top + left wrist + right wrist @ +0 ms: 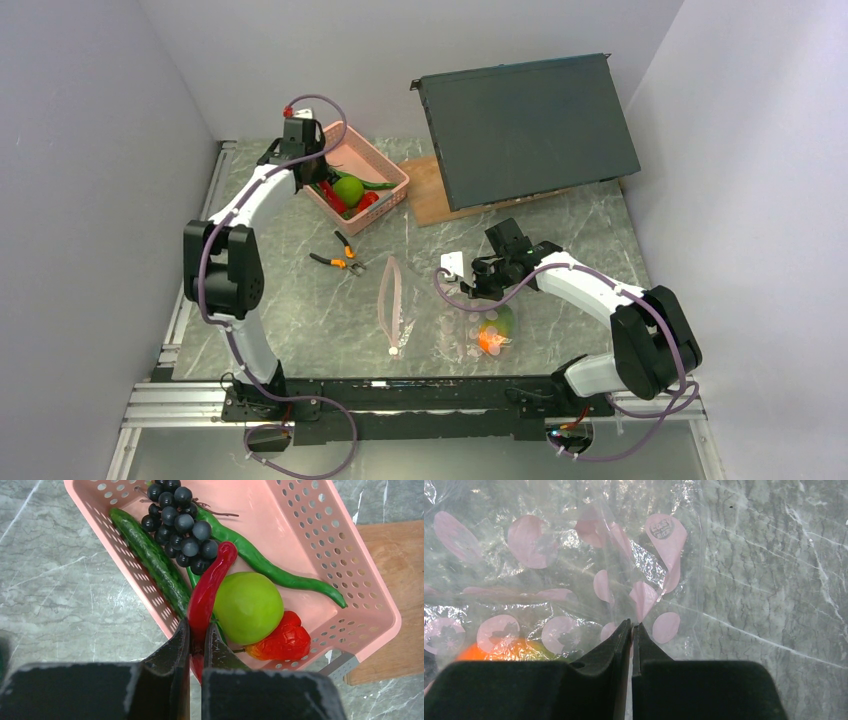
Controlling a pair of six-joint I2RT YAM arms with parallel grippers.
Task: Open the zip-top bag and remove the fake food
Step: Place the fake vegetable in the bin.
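My left gripper [198, 630] is shut on a long red chili [214, 577] and holds it over the pink basket [310, 525]. In the basket lie a green cucumber [150, 560], dark grapes [180, 520], a long green pepper [270, 567], a green apple [248, 607] and a small red piece [285, 640]. The zip-top bag [450, 325] lies flat at centre front, its pink zip strip [392, 300] to the left. An orange-green mango [495, 330] is inside it. My right gripper [632, 626] is shut on the bag's plastic [574, 555], just beside the mango [509, 650].
Orange-handled pliers [340, 260] lie between the basket and the bag. A dark flat panel [525, 125] leans on a wooden board [430, 190] at the back right. A small white part is fixed to my right gripper. Walls close in left, right and back.
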